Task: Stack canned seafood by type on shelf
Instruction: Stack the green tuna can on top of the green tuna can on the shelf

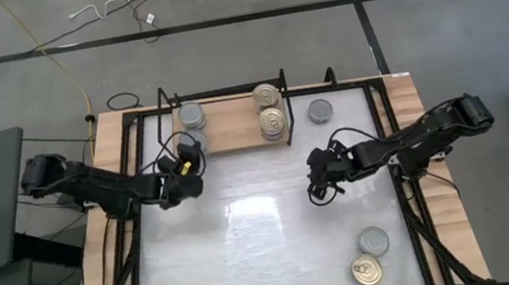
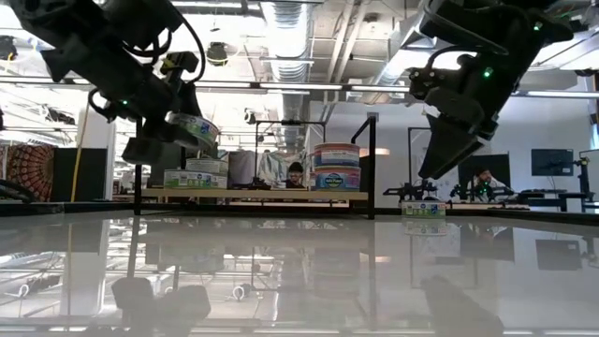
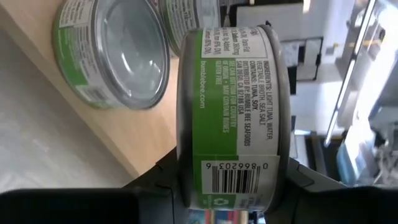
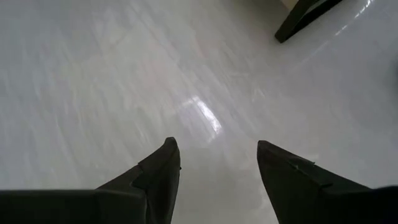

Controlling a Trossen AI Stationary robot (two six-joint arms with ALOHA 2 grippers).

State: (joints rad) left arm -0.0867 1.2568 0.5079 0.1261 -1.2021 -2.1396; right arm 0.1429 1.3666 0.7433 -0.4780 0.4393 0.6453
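1. Left gripper clamps a green-labelled tin with a barcode and grey top, lifted just off the shelf's front left edge.
2. Right gripper hangs empty, fingers spread wide, over the middle of the white tabletop.
3. On the wooden shelf: grey-topped tins at left, gold-topped tins stacked at right.
4. More tins sit near the tabletop's front corners; an office room with ceiling ducts lies behind.

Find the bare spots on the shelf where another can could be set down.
On the shelf, bare wood lies between the grey-topped cans at its left end and the gold-topped stacks at its right. The left gripper holds a can beside the crowded left end.
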